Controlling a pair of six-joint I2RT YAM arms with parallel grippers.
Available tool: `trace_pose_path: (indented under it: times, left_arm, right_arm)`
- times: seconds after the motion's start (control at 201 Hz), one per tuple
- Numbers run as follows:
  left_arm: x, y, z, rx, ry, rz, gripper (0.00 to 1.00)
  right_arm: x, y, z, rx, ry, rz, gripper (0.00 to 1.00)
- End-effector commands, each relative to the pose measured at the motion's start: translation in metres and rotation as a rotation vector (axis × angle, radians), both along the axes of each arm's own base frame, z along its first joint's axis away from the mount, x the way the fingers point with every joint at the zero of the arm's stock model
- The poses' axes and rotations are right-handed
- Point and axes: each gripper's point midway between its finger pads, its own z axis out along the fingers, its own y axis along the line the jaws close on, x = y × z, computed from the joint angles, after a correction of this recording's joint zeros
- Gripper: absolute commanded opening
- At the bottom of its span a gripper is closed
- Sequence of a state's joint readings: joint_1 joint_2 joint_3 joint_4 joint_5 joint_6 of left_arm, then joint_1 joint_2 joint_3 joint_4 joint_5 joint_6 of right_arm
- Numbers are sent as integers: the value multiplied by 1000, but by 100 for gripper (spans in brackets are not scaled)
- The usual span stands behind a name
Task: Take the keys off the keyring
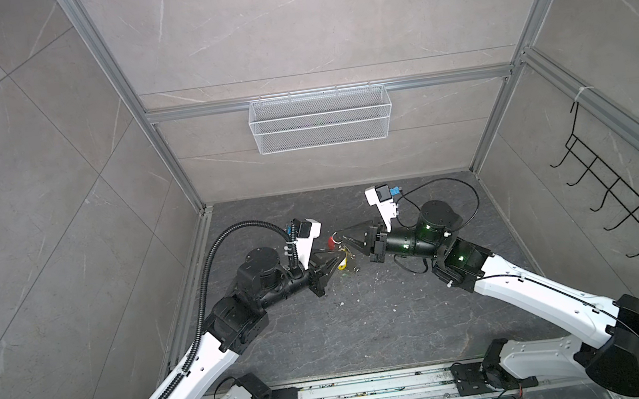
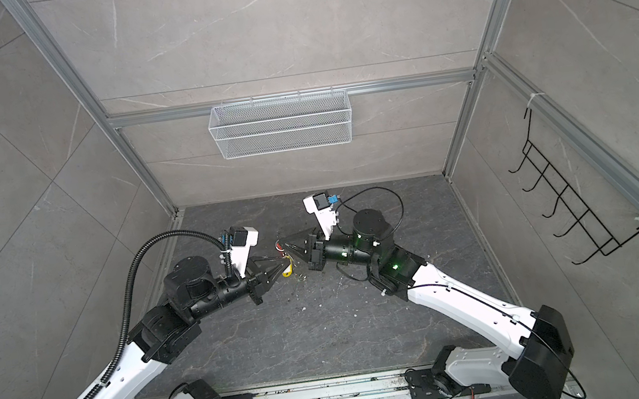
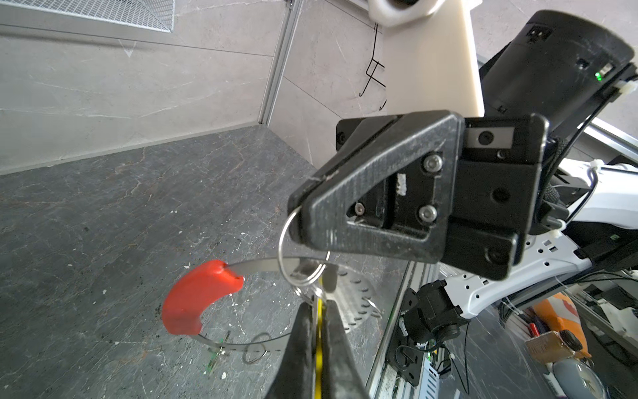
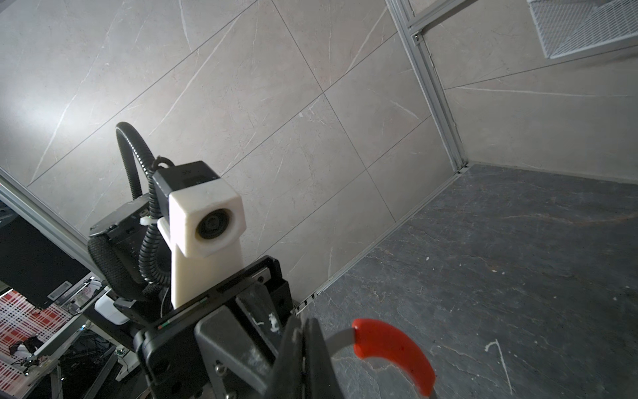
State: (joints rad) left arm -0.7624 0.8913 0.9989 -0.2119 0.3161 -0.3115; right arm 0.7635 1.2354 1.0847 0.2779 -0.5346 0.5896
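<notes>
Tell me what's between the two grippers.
Left wrist view: silver split rings and the keyring band span the gap from the left gripper, gripping the yellow tag, to the right gripper.

Table (image 1: pixel 368 328): a dark grey, stone-patterned slab with pale veins, filling the lower centre of both top views. Small white flecks (image 1: pixel 340 303) lie scattered over its middle, and they show again in a top view (image 2: pixel 353 314). At the bottom centre of the left wrist view a small loose wire ring (image 3: pixel 256 347) lies flat on the slab. Just beside it, to its left in the frame, is a small green piece (image 3: pixel 213 357) too small to identify. A pale hooked scratch mark (image 4: pixel 497 349) sits at the lower right of the right wrist view.
</notes>
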Motion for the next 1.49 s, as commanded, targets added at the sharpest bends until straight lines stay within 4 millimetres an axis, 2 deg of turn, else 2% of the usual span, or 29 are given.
trace_pose_path:
  times: [0.0,0.149,0.393,0.603,0.742,0.871,1.001,1.19,1.325,1.424,1.484]
  left_arm:
    - [-12,6,25,-17,-67,-26,0]
    - [-18,7,27,-16,-71,-49,2]
    - [-27,11,33,-15,-91,-72,27]
    - [-29,14,31,12,-88,-72,28]
    - [-26,20,27,21,-81,-32,30]
    - [-20,29,22,5,-84,35,39]
    - [-23,36,27,-42,-116,58,45]
    - [-29,24,17,-41,-95,-17,48]
    - [-34,16,12,-56,-77,-72,49]
    - [-38,11,11,-74,-65,-108,52]
    - [-36,8,7,-65,-47,-119,57]
  right_arm:
    - [-14,-6,25,26,-70,41,0]
    - [-18,-5,27,31,-79,70,0]
    - [-26,-7,32,22,-103,107,0]
    - [-32,-10,34,8,-115,127,0]
    - [-30,-15,28,-17,-115,99,0]
    - [-28,-20,16,-58,-110,65,0]
    - [-30,-24,8,-98,-114,57,0]
    - [-30,-26,7,-118,-102,47,0]
    - [-21,-27,8,-117,-82,3,0]
    - [-18,-24,6,-121,-65,1,0]
    - [-15,-23,4,-125,-60,-13,0]
